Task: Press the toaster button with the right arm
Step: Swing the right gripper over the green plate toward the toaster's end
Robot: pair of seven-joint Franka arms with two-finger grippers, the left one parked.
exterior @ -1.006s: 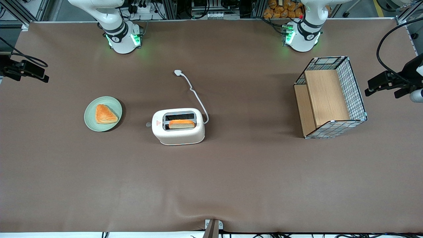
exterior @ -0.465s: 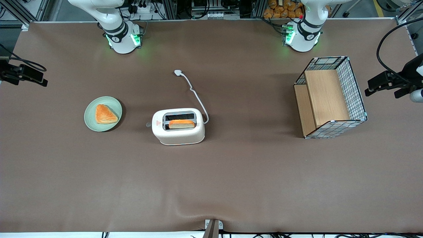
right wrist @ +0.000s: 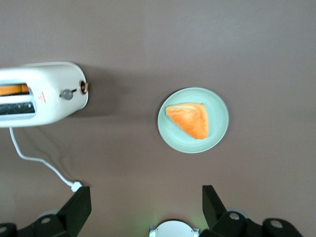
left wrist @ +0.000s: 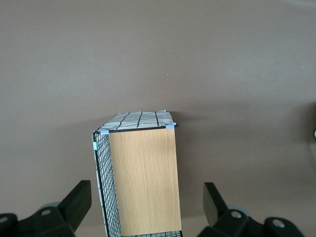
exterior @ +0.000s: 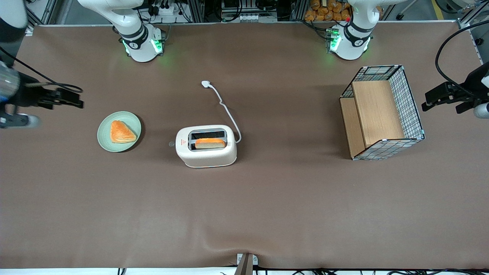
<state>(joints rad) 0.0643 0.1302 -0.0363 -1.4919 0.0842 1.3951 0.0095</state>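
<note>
The hand [exterior: 74, 102] has advanced, fingers spread, toward the plate [exterior: 105, 139] lying before the toaster button [exterior: 171, 144].

gripper [exterior: 70, 102] high, plate [exterior: 119, 131] between it and toaster button [exterior: 171, 144]

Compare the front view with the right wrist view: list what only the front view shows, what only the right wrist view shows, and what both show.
Only the front view shows the wire basket toward the parked arm's end, and the right arm's gripper seen from outside, above the table at the working arm's end.

Only the right wrist view shows the toaster's end face, with a small brown knob beside the toaster button.

Both show the toaster, its cord, the bread slice and the green plate holding a pastry.
</note>
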